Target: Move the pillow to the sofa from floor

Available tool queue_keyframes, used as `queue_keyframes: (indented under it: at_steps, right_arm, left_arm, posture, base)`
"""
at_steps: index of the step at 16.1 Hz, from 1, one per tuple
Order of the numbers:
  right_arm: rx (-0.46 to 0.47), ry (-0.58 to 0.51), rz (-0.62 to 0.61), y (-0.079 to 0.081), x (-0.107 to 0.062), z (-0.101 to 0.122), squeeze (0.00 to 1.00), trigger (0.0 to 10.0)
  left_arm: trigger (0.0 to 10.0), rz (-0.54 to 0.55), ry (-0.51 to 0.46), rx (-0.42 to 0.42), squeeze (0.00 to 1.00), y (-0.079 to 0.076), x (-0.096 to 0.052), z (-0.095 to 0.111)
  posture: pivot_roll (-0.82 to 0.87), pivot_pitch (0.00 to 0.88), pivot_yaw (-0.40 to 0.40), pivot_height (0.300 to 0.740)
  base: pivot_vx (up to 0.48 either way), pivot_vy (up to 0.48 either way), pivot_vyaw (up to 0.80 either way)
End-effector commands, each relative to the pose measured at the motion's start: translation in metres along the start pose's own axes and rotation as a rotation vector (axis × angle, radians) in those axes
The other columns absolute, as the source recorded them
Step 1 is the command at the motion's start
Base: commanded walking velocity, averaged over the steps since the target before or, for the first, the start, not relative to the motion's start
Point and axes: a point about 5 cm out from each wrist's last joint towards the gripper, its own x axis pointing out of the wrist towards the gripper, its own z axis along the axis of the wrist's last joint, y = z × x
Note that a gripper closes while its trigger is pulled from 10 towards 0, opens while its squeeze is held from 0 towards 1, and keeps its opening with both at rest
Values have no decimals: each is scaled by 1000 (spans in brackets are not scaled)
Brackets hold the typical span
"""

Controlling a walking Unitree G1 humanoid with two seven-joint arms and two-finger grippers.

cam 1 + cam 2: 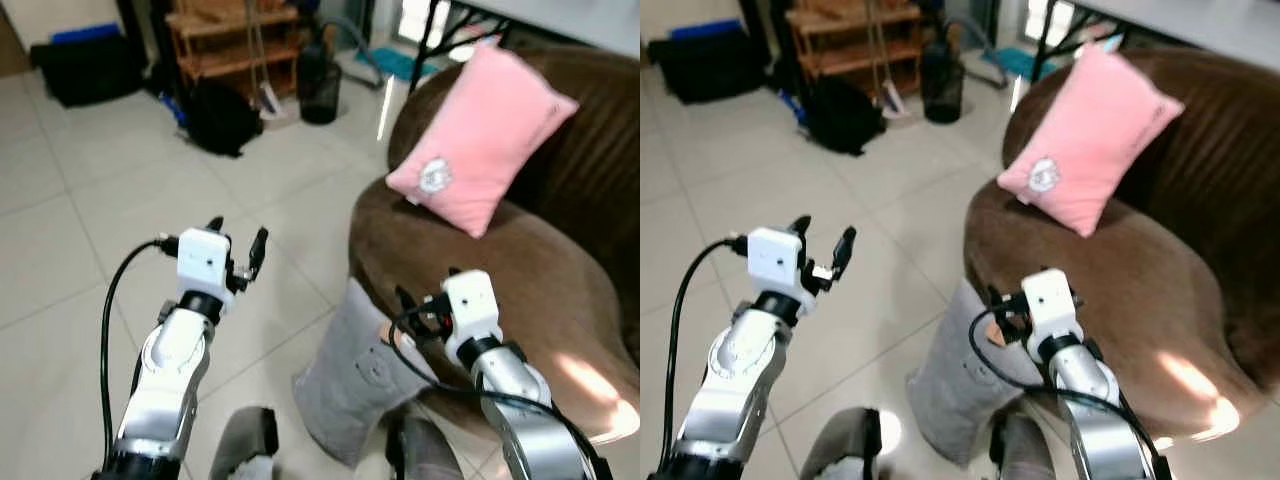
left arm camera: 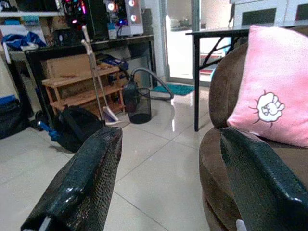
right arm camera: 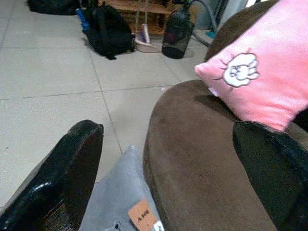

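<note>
Gray pillow (image 1: 350,385) down on the floor (image 1: 90,230), leaning on the brown sofa (image 1: 520,270). Right gripper (image 1: 420,312) just above it, jaws open to grab. Left gripper (image 1: 238,245) empty, open too.

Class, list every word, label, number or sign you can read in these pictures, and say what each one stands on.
Orange tag on the grey pillow: dark print, too small and blurred to read.
White emblem on the pink pillow: a drawn cartoon figure, no lettering to be made out.
Nothing else legible in these views.
</note>
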Motion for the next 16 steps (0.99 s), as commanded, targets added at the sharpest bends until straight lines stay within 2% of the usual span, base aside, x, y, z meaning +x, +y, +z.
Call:
queue_keyframes:
  at_steps: [1, 9, 13, 16]
  right_arm:
    - [14, 9, 1, -2, -1, -3, 0, 10000]
    - [5, -3, 23, 3, 0, -1, 0, 10000]
    - [13, 0, 27, 8, 5, -2, 0, 10000]
    - [-17, 38, -31, 5, 22, -7, 0, 10000]
  left_arm:
    - [10000, -4, 4, 10, 0, 0, 1, 0]
    - [10000, -13, 0, 22, 0, -1, -2, -3]
    - [10000, -16, 5, 25, 0, -1, -5, -5]
    - [10000, -16, 12, 24, 0, 1, -8, -7]
  posture:
    - [-59, 27, 3, 600]
    - [-56, 23, -1, 515]
    - [-53, 33, 1, 510]
    - [-48, 48, 0, 510]
  base:
    - [0, 0, 0]
    - [0, 0, 0]
    - [0, 0, 0]
    - [0, 0, 0]
